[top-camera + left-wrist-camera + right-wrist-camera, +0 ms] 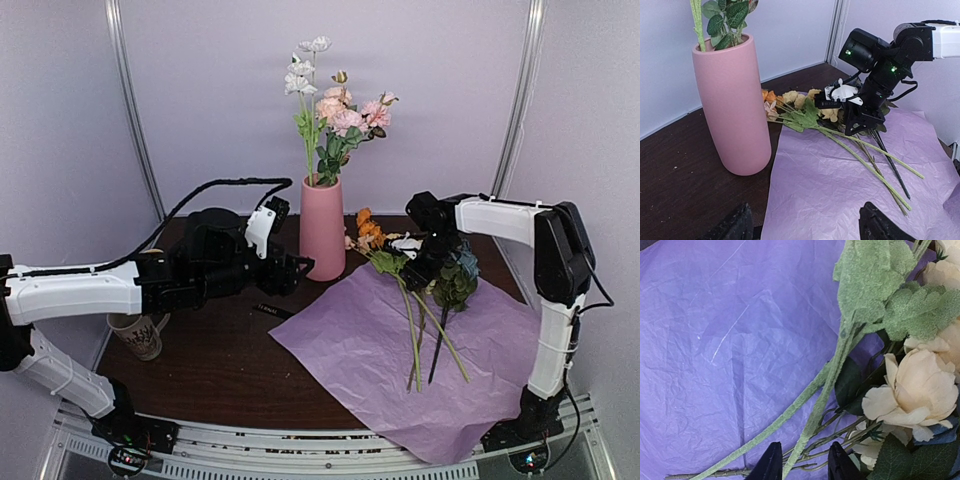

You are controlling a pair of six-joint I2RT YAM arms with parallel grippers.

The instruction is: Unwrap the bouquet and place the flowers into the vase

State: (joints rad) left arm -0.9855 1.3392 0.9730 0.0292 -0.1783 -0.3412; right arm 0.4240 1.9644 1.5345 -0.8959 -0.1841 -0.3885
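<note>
- The loose flowers lie flat on the spread paper. Their heads point toward the vase and their green stems trail back toward the near edge.
- We see orange and pale cream heads at the vase end of the bunch. A darker bluish bloom lies on its right side.
- The right claw is down on this bunch, just behind the heads and right at the paper.
- In the right wrist view a fuzzy green stem runs between its two fingers, with a few thin stems beside it in the same gap.
- Those fingers stand partly apart, and the gap is wider than the stem. We cannot tell whether either finger touches it.
- The cream heads sit ahead and to the right of the claw in its own view. Bare paper lies to its left.
- The vase stands upright on the tabletop, just off the paper's far left corner and near the orange heads.
- It already holds pink and white blooms with green leaves.
- The left claw hangs above the tabletop just left of the vase and faces it.
- Its fingers are spread wide with nothing between them, well apart from the loose flowers.
- A patterned mug stands at the tabletop's left edge, partly under the left arm.
</note>
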